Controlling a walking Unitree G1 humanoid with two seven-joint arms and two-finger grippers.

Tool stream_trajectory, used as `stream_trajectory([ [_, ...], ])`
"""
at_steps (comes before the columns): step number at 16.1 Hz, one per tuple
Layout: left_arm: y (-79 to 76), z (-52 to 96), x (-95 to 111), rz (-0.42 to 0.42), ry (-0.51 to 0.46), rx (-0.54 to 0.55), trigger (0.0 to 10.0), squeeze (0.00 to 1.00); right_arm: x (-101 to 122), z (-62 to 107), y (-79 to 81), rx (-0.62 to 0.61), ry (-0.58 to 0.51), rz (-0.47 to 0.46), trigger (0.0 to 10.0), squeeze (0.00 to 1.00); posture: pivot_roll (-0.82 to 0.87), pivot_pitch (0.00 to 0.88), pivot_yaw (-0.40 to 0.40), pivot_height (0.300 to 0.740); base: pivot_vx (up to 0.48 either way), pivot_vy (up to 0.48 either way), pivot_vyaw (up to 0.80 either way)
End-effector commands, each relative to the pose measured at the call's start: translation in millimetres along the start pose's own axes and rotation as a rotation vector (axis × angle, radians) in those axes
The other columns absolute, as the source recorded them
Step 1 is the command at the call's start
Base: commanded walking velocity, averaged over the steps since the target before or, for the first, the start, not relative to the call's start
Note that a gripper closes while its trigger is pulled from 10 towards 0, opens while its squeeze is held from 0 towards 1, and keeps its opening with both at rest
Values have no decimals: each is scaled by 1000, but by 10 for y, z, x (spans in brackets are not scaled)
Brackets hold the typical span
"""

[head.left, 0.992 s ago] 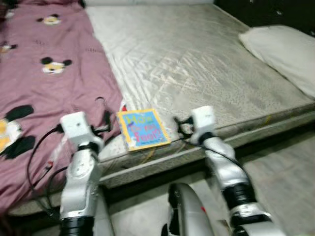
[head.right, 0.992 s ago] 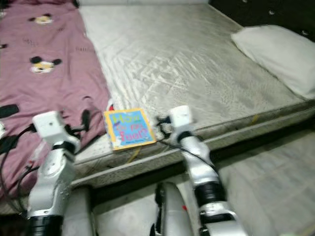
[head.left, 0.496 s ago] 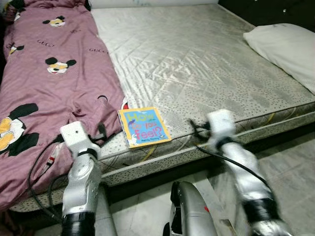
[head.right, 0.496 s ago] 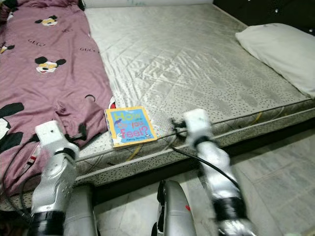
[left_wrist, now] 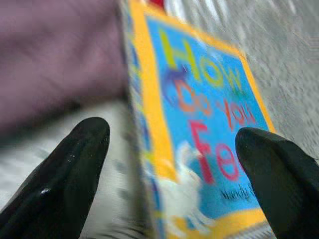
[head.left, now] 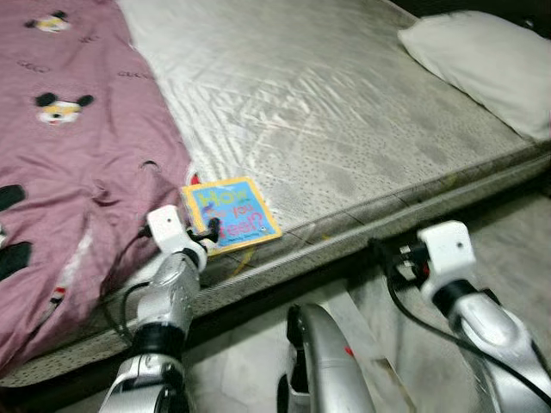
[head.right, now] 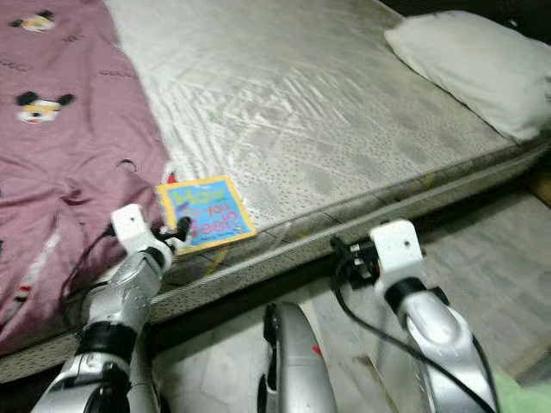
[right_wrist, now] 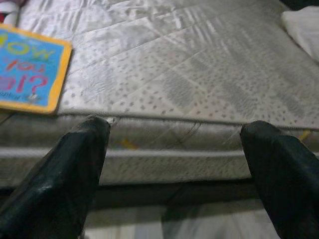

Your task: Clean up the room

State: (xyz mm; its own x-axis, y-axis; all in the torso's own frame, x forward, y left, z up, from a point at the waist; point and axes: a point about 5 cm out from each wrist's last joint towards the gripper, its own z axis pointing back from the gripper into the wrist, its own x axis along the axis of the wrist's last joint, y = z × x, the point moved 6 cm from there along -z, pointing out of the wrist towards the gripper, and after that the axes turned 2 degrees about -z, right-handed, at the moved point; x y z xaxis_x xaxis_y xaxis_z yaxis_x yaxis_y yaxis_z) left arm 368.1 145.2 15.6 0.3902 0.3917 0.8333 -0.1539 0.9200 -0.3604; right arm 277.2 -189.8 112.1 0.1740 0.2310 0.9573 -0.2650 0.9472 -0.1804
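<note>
Bare mattress point(head.left: 327, 112) lies open right of the book point(head.left: 229, 212); purple blanket point(head.left: 77, 172) crowds its left.

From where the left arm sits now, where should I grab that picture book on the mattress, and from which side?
Take the book by its near left corner, where it lies flat beside the purple blanket at the mattress edge. Come in low from the robot's side: the left gripper is open there, and the wrist view shows its fingers straddling the spine edge. One finger probably has to slip under the cover.

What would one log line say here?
left gripper: open, straddling blue-and-yellow picture book | right gripper: open, off mattress edge
</note>
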Motion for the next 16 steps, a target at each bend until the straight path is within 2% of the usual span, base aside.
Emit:
stream_trajectory([
  [1, -21, -24, -67, 19, 24, -20, 10000, 0, 24, 91, -9, 10, 7, 14, 10000, 0, -341, 140, -114, 548, 0, 0, 0],
  [3, -47, -49, -123, 70, 56, -46, 10000, 0, 15, 147, -56, -2, 23, 20, 10000, 0, -357, 142, -118, 548, 0, 0, 0],
  [5, -52, -76, -158, 156, 82, -42, 10000, 0, 46, 159, -87, -4, 33, 30, 10000, 0, -363, 141, -121, 548, 0, 0, 0],
  [8, -54, -80, -288, 167, 127, -91, 10000, 0, 89, 171, -102, -8, 48, 33, 10000, 0, -366, 134, -127, 548, 0, 0, 0],
  [9, -143, -92, -256, 214, 127, -164, 0, 0, 116, 176, -97, -7, 49, 32, 10000, 0, -379, 133, -129, 548, 0, 0, 0],
  [10, -236, -103, -222, 249, 131, -231, 0, 0, 137, 184, -94, -6, 49, 33, 10000, 0, -379, 128, -130, 548, 0, 0, 0],
  [12, -300, -124, -197, 263, 147, -267, 0, 0, 146, 181, -97, -3, 51, 34, 10000, 0, -384, 116, -127, 548, 0, 0, 0],
  [13, -305, -128, -194, 260, 152, -272, 0, 0, 169, 169, -96, -3, 44, 36, 10000, 0, -388, 113, -126, 548, 0, 0, 0],
  [16, -279, -145, -100, 367, 126, -291, 0, 0, 242, 127, -124, -10, 29, 48, 10000, 0, -395, 103, -127, 548, 0, 0, 0],
])
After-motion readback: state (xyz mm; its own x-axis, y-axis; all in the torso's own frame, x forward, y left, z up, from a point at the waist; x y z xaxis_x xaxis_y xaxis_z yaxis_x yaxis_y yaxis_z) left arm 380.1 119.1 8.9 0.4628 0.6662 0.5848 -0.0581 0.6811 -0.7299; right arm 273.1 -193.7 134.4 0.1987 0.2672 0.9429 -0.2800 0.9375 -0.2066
